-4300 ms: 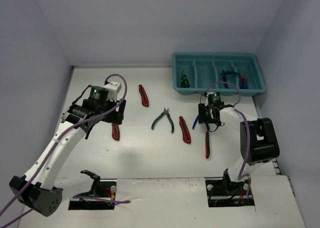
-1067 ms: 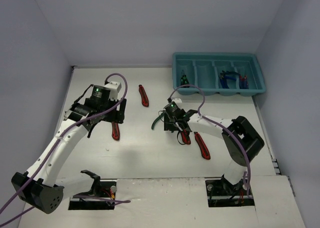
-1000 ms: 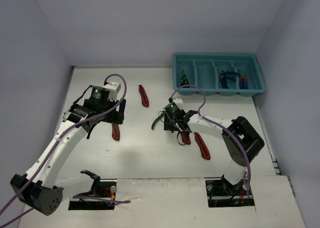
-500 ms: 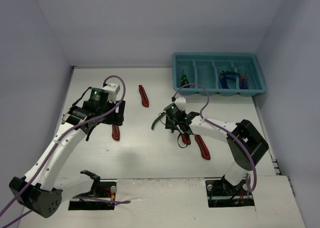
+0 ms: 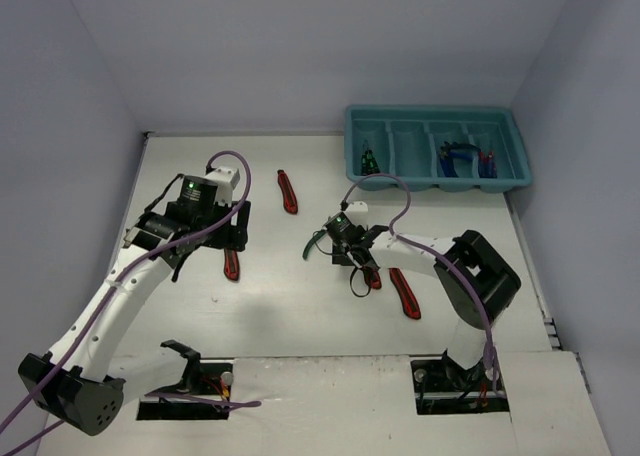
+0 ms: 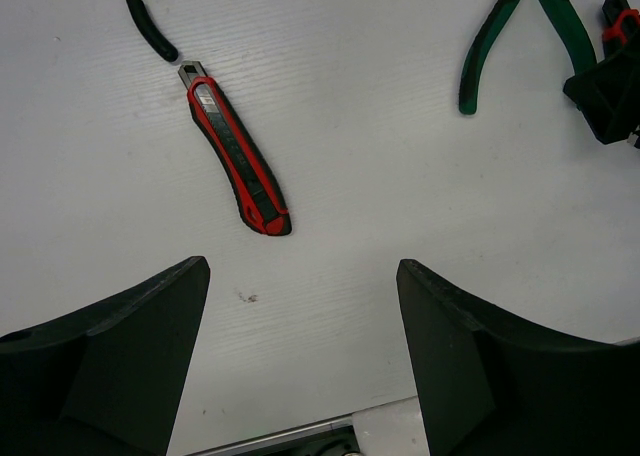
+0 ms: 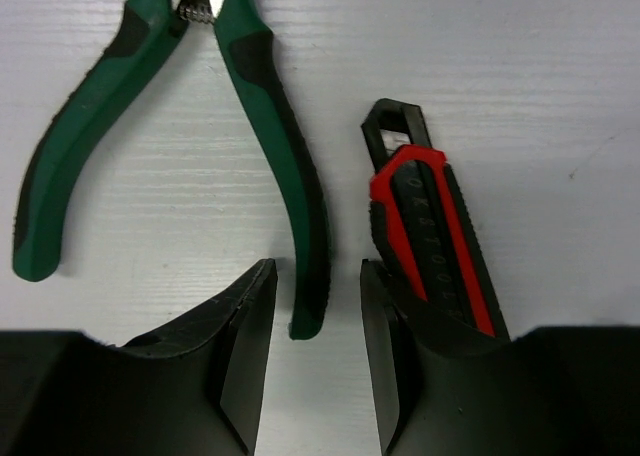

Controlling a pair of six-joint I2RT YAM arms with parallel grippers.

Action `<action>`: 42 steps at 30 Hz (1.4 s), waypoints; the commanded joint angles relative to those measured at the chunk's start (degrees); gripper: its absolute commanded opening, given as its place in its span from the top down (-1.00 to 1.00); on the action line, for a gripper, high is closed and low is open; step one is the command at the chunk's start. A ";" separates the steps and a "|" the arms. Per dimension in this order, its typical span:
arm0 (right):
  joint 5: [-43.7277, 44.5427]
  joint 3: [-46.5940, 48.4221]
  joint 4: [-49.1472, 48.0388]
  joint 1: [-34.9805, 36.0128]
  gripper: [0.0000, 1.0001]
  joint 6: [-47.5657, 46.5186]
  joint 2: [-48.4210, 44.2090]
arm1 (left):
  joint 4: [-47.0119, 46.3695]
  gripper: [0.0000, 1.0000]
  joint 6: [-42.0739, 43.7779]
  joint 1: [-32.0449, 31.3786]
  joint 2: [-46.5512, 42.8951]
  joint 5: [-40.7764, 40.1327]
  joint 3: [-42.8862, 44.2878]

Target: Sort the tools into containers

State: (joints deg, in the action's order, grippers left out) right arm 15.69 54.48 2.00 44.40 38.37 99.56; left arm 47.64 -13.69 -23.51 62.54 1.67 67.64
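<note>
The right hand point(image 7: 317, 281) is hanging open around one handle of the green pliers point(image 7: 265, 106), which are lying flat on the worktop point(image 7: 540, 66). A knife point(image 7: 440, 236) is lying just beside the hand, but it is not between the fingers.

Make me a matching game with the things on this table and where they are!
Things:
1. green-handled pliers
2. blue-handled pliers
3. teal plastic tray

Places:
A. far right corner of the white table
B. inside one of the tray's compartments
C. one handle between the fingers of the right tool

Pairs: 1-C, 2-B, 3-A
</note>
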 commanded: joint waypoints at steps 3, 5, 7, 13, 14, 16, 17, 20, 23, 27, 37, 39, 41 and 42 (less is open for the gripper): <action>2.51 3.83 -0.02 0.82 0.42 -0.70 3.09 | -1.32 -0.44 -0.02 -0.05 -1.33 -0.44 0.22; 2.58 4.82 0.08 1.02 0.68 -1.22 3.93 | -1.32 -0.45 0.14 -0.05 -1.21 -0.60 0.22; 2.94 5.25 0.09 1.34 0.89 -1.60 4.36 | -1.32 -0.45 0.26 -0.05 -1.13 -0.67 0.30; 4.97 8.08 0.58 1.83 1.00 -7.83 1.09 | -1.36 -0.44 1.12 -0.05 -0.76 -1.14 0.47; 5.70 9.31 0.88 1.83 1.00 -10.38 0.11 | -1.40 -0.45 1.21 -0.05 -0.68 -1.14 0.56; 8.88 12.90 2.27 1.83 1.00 -16.21 -2.69 | -1.44 -0.45 1.39 -0.05 -0.48 -1.14 0.84; 11.68 14.87 2.99 1.75 1.00 -20.02 -3.86 | -1.45 -0.44 1.47 -0.01 -0.37 -1.14 1.03; 22.97 19.73 3.97 0.39 1.00 -33.69 -6.67 | -1.49 -0.45 1.76 -0.05 0.29 -2.52 1.40; 26.62 24.62 3.89 -6.11 1.00 -46.62 -7.98 | -1.41 -0.45 1.92 -0.05 0.65 -2.38 1.53; 22.82 29.69 3.84 -18.23 1.00 -58.00 -9.32 | -1.37 -0.45 2.98 0.05 -0.01 -2.89 1.21; 16.50 43.21 -0.26 -39.15 1.00 -70.57 0.55 | -1.39 -0.44 2.62 0.22 -2.37 -3.04 -0.35; 16.88 45.44 -0.94 -41.16 1.00 -71.80 4.52 | -1.28 -0.45 2.58 0.22 -2.65 -2.40 -0.71; 18.11 48.26 -1.47 -41.92 1.00 -72.66 7.58 | -1.18 -0.45 2.44 0.22 -3.16 -2.08 -1.30; 18.65 49.24 -1.88 -42.17 1.00 -72.98 9.31 | -1.23 -0.45 2.42 0.22 -3.42 -1.90 -1.65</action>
State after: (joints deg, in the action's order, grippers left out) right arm 33.06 98.46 5.81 3.26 -30.40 103.30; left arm 47.61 -11.51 -23.51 60.87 -0.85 66.22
